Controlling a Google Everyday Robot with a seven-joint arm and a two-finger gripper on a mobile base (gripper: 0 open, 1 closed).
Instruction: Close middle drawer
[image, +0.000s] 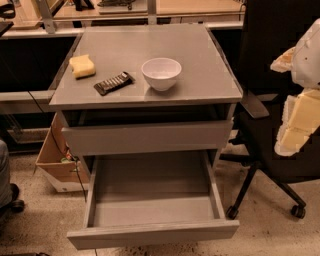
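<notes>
The grey cabinet (145, 55) stands in the middle of the camera view. Its middle drawer (152, 234) is pulled far out toward me, and its bare grey inside (152, 192) shows with nothing in it. The taller top drawer front (147, 137) above it stands out a little, with a dark gap under the cabinet top. The lowest front is hidden below the open drawer. My gripper (300, 115) shows only as white and pale yellow shapes at the right edge. It is to the right of the cabinet, higher than the open drawer, and touches nothing.
On the cabinet top lie a white bowl (161, 73), a yellow sponge (82, 66) and a dark wrapped bar (113, 83). A black office chair (270, 150) stands close on the right. A cardboard box (56, 162) sits on the floor at the left. Desks run along the back.
</notes>
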